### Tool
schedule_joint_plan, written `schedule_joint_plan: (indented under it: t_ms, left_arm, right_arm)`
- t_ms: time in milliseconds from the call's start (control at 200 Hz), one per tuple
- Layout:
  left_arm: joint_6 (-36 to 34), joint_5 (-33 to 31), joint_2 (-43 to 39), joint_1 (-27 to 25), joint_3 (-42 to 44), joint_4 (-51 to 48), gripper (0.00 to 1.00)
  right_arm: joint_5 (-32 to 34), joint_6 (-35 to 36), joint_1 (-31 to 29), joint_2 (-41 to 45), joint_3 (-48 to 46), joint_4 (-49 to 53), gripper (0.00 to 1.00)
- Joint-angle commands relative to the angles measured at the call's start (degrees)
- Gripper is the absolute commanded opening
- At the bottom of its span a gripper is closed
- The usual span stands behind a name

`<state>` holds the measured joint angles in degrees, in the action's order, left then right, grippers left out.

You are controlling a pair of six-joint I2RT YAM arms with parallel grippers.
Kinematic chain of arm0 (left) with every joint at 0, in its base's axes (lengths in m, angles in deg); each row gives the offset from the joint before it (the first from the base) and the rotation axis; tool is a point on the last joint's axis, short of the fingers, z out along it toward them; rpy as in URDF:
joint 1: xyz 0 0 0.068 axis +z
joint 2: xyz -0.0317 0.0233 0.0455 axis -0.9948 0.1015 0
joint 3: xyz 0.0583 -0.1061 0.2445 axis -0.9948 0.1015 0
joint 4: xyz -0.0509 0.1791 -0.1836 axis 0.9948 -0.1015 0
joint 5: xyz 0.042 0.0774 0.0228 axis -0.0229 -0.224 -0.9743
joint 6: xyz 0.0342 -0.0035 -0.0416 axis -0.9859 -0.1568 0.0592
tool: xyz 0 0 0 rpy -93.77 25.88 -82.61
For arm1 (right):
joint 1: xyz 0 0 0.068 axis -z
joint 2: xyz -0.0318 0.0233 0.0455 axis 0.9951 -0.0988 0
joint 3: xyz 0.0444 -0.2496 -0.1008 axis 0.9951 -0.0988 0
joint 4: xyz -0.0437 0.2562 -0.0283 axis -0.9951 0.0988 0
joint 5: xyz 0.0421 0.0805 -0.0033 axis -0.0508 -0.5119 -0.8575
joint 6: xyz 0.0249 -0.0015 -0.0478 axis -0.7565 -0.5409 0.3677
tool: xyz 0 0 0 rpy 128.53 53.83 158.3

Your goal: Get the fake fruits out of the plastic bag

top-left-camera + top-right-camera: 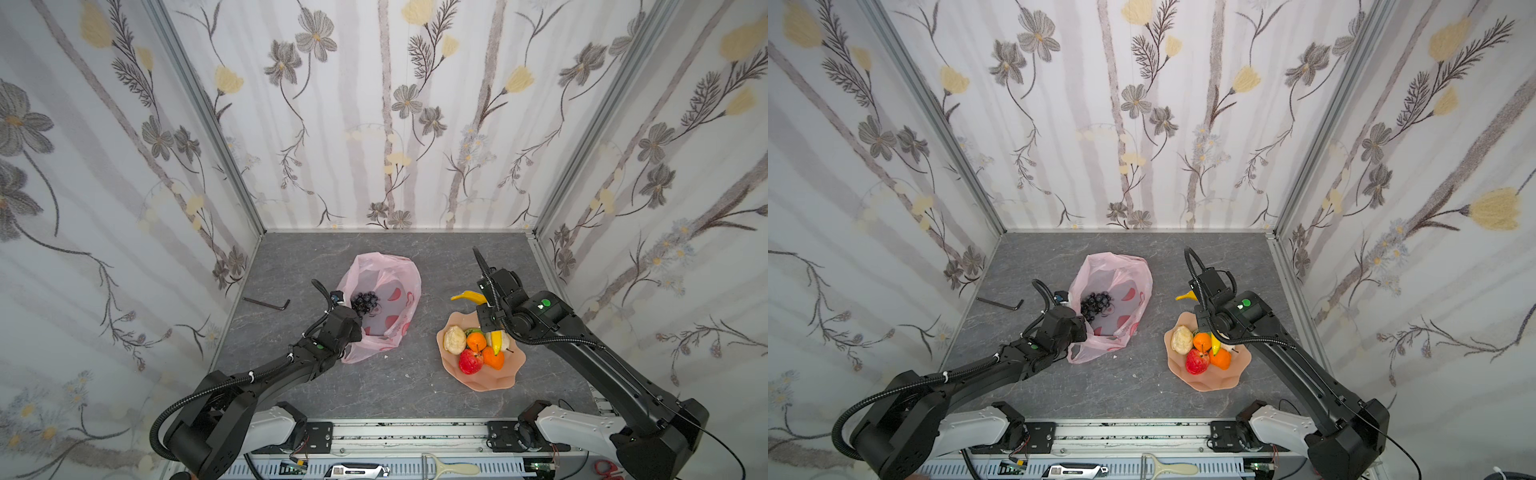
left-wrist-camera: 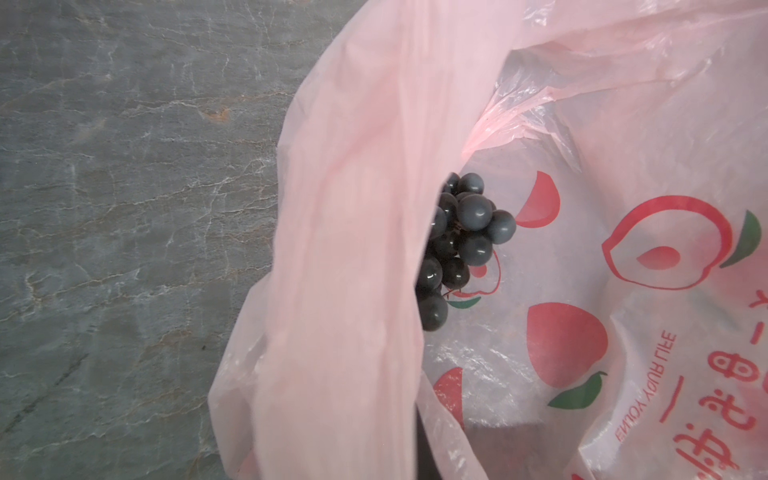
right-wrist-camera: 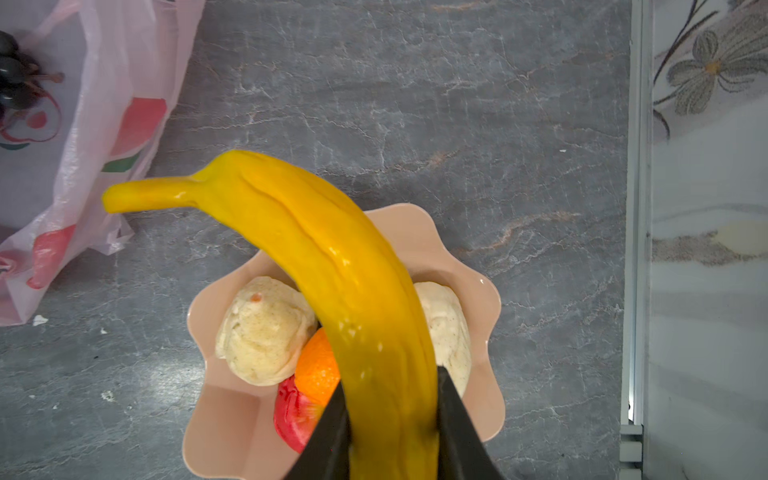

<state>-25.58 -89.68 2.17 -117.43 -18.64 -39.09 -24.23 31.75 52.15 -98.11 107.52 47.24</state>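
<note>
**Item: banana** [image 3: 316, 249]. The right claw [image 3: 390, 378] grips its lower end, jaws partly closed on either side, above the dish [image 3: 224, 415].

Risk: the long free end overhangs the dish rim. Let go here, it may tip onto the surface [image 1: 415, 386] or knock the fruit pile [image 1: 471, 361] loose.

**Item: grapes** [image 1: 365, 301]. We see no other fruit in the bag [image 1: 395, 274]. They lie just beside the left claw [image 1: 360, 330], which is closed and apparently pinches the bag rim; its fingers are hidden.

Risk: the thin film slips or sags over the grapes.

**Position:** the banana sits between the right jaws; the grapes lie well apart from that claw.
</note>
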Motion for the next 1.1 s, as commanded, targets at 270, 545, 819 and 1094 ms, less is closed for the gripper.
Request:
schedule_joint_plan:
  t_ms: [270,545,819,1094]
  left_arm:
    - [-0.2,-0.4,0.1,0.1,0.1,1.7,0.04]
    - [-0.2,-0.5,0.2,0.2,0.3,1.9,0.04]
    - [-0.3,-0.8,0.0,0.1,0.5,2.2,0.04]
    - [-0.4,-1.2,0.0,0.2,0.6,2.3,0.04]
  right_arm:
    - [-1.0,-9.1,1.2,-1.3,-7.7,1.0,0.2]
    - [-1.0,-11.7,2.1,-1.6,-10.7,-1.4,0.22]
    - [0.7,-9.4,3.7,-3.3,-10.0,-2.9,0.2]
    - [3.5,-7.6,6.1,-4.8,-9.1,-2.5,0.2]
